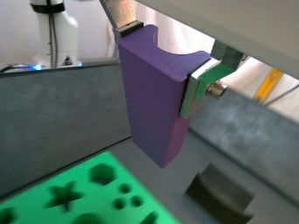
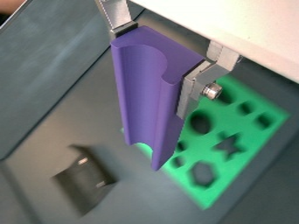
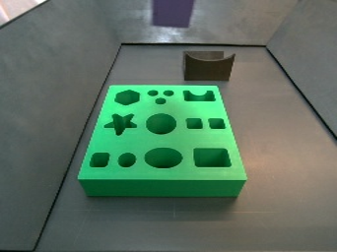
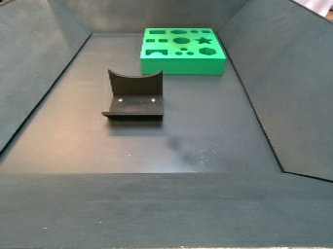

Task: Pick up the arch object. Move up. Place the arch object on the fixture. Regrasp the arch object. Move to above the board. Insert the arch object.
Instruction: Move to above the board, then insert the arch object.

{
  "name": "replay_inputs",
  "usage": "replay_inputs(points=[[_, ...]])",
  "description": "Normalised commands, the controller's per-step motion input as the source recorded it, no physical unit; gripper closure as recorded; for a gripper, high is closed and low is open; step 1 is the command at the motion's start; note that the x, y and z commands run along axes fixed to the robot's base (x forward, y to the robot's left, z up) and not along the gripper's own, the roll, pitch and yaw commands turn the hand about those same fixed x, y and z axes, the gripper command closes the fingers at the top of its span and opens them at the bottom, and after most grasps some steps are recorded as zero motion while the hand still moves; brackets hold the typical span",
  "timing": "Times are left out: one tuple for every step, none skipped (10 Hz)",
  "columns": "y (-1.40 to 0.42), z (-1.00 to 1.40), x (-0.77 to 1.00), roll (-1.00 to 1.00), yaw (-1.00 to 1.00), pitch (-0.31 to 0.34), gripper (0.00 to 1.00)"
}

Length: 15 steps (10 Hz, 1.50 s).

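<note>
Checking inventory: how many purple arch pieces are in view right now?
1. The arch object is gripped in the hand, up off the floor, near the fixture and the board; none shows elsewhere.

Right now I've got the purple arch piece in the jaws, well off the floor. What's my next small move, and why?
Probably carry it toward the fixture and begin lowering. The gripper is shut on the arch object, which hangs high above the floor, only its lower end showing at the top of a side view. The fixture's curved notch is empty, and the board has no piece in it.
</note>
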Motion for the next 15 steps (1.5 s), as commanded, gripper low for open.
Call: replay_inputs(points=[[-0.20,0.06,-0.29,-1.00,-0.11,-0.063,1.00],[-0.09,0.04,-0.17,-1.00,-0.10,-0.055,1.00],[-0.06,0.03,-0.13,-1.00,-0.11,-0.060,1.00],[0.00,0.01,-0.09,-0.74,-0.06,-0.057,1.00],[0.02,0.01,-0.08,-0.59,-0.05,-0.056,1.00],[0.02,0.00,-0.06,-0.36,-0.02,-0.049,1.00],[0.01,0.00,-0.05,-0.24,-0.02,-0.039,1.00],[0.00,0.00,0.00,0.00,0.00,0.007,1.00],[0.00,0.00,0.00,0.00,0.00,-0.007,1.00],[0.00,-0.02,0.00,0.02,0.00,-0.001,1.00],[0.00,0.00,0.45,0.01,0.00,0.203,1.00],[0.56,-0.11,0.67,-0.12,0.00,0.227,1.00],[0.58,-0.31,0.77,-0.12,0.00,0.170,1.00],[0.57,-0.48,0.88,-0.04,0.00,0.163,1.00],[0.53,-0.59,0.99,0.00,0.00,0.150,1.00]])
